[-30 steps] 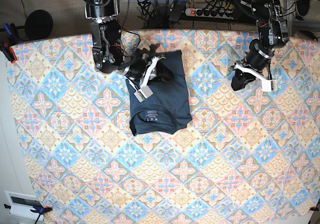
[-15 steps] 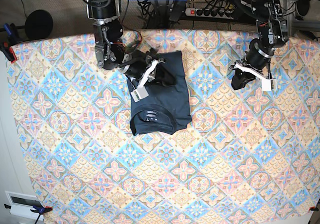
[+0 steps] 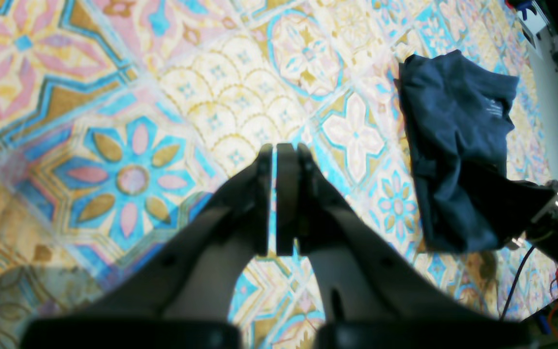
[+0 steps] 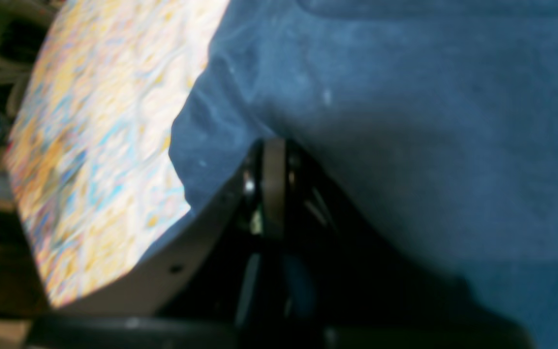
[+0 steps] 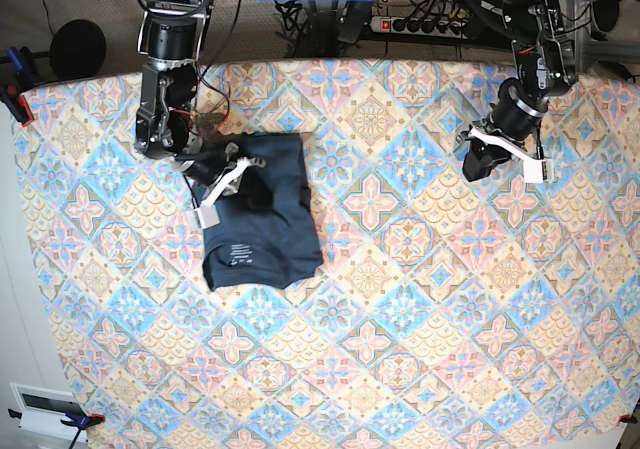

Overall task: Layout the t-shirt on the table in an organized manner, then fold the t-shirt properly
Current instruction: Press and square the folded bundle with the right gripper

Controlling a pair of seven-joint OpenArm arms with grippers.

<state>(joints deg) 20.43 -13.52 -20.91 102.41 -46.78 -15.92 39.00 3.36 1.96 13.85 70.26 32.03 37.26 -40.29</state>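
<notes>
Two pincers: my right pincer (image 5: 243,172) seems clamped on the folded t-shirt (image 5: 262,224), which lies just ahead on the table (image 5: 400,349); my left pincer (image 3: 275,203), fingers together, holds nothing well apart; next probably release and tidy.

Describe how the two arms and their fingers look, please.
Both arms are black and jointed, with thin red and black cables. Each wrist carries a white bracket. The left gripper has flat, dark, matte fingers that taper. The right gripper looks the same, with small silver screws.
</notes>
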